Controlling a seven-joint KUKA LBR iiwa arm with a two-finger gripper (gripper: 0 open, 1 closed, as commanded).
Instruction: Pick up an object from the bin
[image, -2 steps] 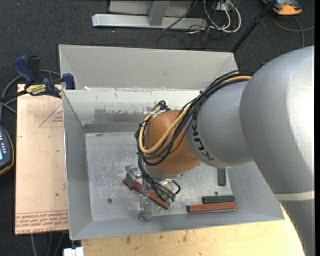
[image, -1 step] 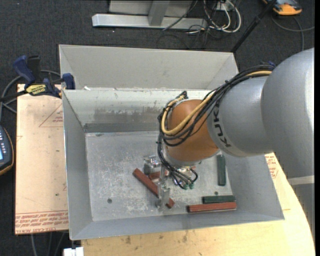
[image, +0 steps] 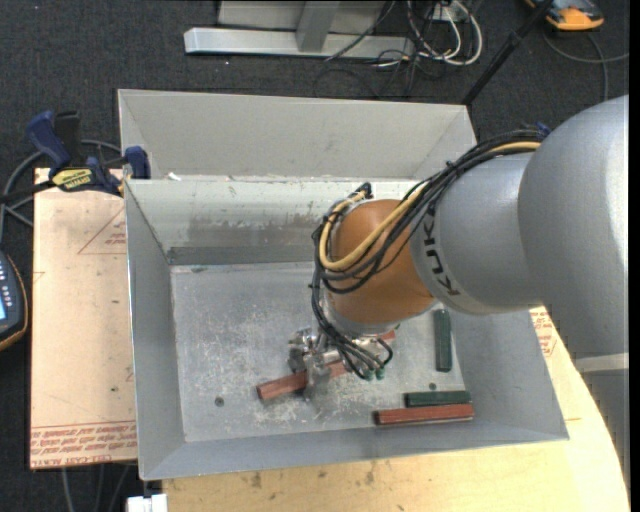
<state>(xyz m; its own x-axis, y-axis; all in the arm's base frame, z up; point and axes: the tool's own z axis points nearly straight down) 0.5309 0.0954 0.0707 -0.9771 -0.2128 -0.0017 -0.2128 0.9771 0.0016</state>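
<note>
The grey metal bin (image: 150, 330) takes in the silver arm's orange-covered wrist (image: 375, 270), with its gripper (image: 313, 368) low on the floor near the front wall, over the middle of a long reddish-brown flat block (image: 278, 388). Whether the claw is wide or closed I cannot tell. This looks like the grasp step: next comes a sure close on the block, then a straight lift clear of the walls.

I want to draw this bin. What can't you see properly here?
- Camera view: reddish-brown block, middle hidden under the gripper.
- Camera view: bin floor beyond it, covered by the orange wrist cover.
- Camera view: dark speck front left, too small to name.
</note>
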